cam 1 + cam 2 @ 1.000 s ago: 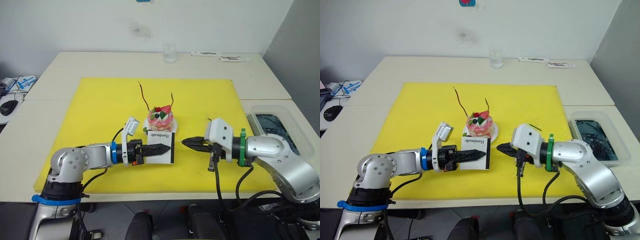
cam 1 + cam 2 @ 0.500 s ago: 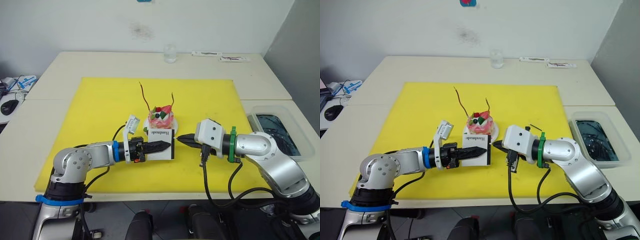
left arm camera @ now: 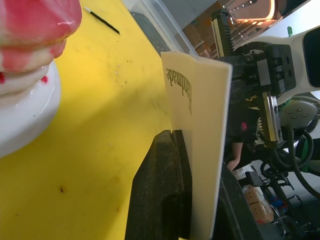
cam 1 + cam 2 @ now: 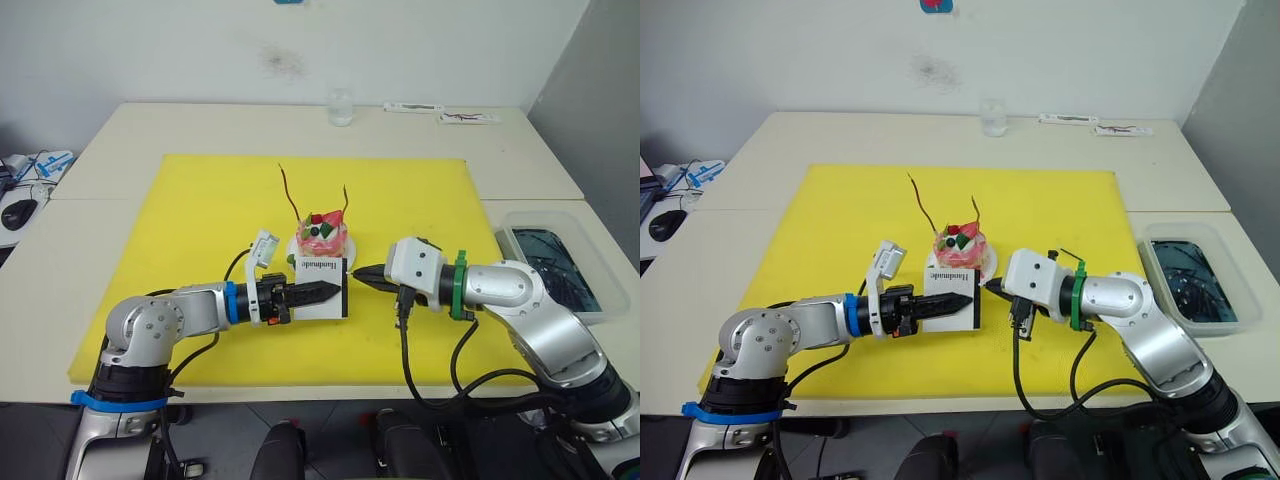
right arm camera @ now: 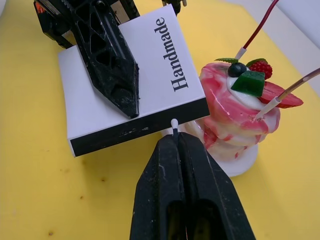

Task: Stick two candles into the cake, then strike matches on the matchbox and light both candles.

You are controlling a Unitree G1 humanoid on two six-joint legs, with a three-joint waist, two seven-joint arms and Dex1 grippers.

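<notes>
Most of the match is buried in the right end effector, clamped tight, pale tip just at the matchbox strip. Left end effector grips that box in front of the cake; yellow mat open elsewhere

We read one word, "Handmade", in black lettering. It stands at one end of the white matchbox.

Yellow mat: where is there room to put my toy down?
The yellow mat is bare left of the cake and behind it, toward the glass. It is crowded in front of the cake, where both grippers meet at the matchbox.
</notes>
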